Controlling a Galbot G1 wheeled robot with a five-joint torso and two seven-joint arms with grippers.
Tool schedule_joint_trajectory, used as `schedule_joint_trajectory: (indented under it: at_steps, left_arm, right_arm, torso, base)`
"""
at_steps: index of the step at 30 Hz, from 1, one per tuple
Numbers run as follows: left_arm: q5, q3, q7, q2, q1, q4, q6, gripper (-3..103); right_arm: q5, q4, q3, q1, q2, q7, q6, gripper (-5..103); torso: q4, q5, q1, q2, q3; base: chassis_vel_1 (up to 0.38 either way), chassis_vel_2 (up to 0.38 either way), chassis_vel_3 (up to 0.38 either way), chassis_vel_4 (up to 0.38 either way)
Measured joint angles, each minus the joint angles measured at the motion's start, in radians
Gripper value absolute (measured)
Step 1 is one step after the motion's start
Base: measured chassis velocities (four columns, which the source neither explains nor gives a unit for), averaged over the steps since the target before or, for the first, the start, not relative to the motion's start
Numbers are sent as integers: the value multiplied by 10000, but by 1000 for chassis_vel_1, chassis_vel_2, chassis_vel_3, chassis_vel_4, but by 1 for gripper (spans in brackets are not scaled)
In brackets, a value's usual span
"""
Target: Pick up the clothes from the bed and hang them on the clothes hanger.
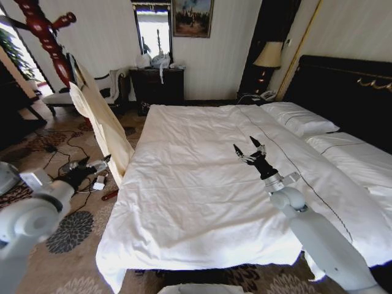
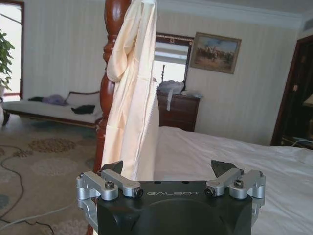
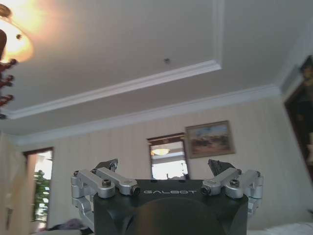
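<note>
Cream shirt (image 1: 101,122) hangs on stand (image 1: 46,33); L gripper (image 2: 168,172) released nearby, R gripper (image 1: 250,151) spread over bed (image 1: 196,184).

Counted one shirt (image 1: 101,125), one coat stand (image 1: 46,33), one bed (image 1: 202,202). There were two pillows (image 1: 300,117) up by its headboard edge, plus two grippers (image 1: 250,152).

Patterned carpet (image 1: 79,226), dark dresser (image 1: 158,86), framed painting (image 1: 192,17), lit lamp (image 1: 268,56).
</note>
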Motion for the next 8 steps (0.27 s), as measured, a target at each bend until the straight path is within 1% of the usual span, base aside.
schedule_joint_trajectory:
  at_steps: [1,3,4,5,6,7,8]
  left_arm:
    - [985,132,242,-663,213,-122,-358,100]
    - [2157,241,657,-1429,482,-238,-685,100]
    - [2970,294,1047,-1914,673,-285,-937,100]
    - [2970,294,1047,-1914,673,-285,-937,100]
    - [3469,330,1322,-2318,805,-339,-1152,100]
    - [4074,409,1642,-3048,1000,-476,-1414,100]
    - [4074,409,1642,-3048,1000,-476,-1414,100]
  right_arm:
    - [-783,305,360,-609,394,547,-66,100]
    - [-1753,722,724,-1411,957,1319,-234,100]
    - [-2486,1058,974,-2085,1486,1778,-380,100]
    - [-2486,1058,974,-2085,1486,1778,-380,100]
    - [-2925,1274,1106,-2474,1927,1949,-372,100]
    - [-3639,1632,1249,-3024,2590,2135,-380,100]
    - [-3639,1632,1249,-3024,2590,2135,-380,100]
  torso:
    - [-2,2,0,1,-1]
    - [-7,4,-1,1,-1]
    - [-10,8,-1,1,-1]
    - [-10,8,-1,1,-1]
    - [-7,2,-1,2,-1]
    - [-7,6,-1,2,-1]
    - [-7,6,-1,2,-1]
  base:
    - [0,0,0,0]
    - [0,0,0,0]
    - [0,0,0,0]
    - [0,0,0,0]
    - [0,0,0,0]
    - [0,0,0,0]
    - [0,0,0,0]
